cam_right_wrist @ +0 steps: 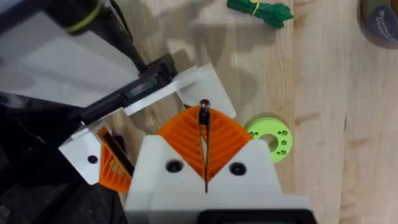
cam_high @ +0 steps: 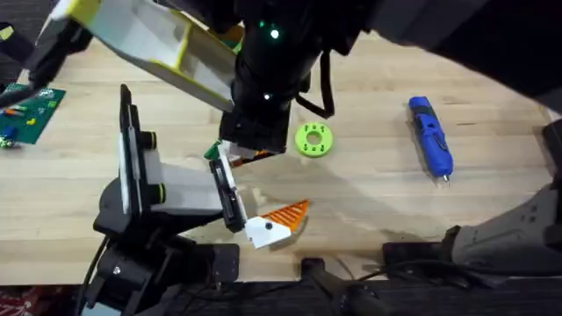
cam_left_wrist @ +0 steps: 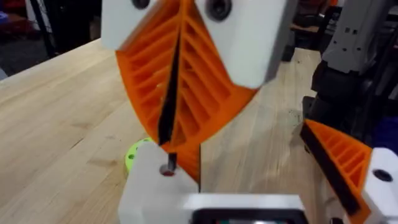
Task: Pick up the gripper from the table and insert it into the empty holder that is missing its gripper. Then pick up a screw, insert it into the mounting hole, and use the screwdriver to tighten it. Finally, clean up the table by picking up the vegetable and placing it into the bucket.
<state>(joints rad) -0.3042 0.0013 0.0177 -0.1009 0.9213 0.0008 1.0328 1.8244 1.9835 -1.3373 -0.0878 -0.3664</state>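
Right wrist view: screw held at the mounting hole, not yet driven.
Judged step: seating the screw. The right claw (cam_right_wrist: 204,115) is pinched narrow on the screw (cam_right_wrist: 204,103), its tip touching the white finger piece (cam_right_wrist: 199,84). Next comes pushing it straight in, then fetching the screwdriver (cam_high: 430,139), which lies well apart on the tabletop (cam_high: 369,202). The overhead view alone places that tool and the left claw (cam_high: 279,221), spread wide with nothing between; the right wrist view adds the green vegetable (cam_right_wrist: 258,11).

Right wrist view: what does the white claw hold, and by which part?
The right claw pinches a small dark screw between the very tips of its orange ribbed pads; one end sticks out.
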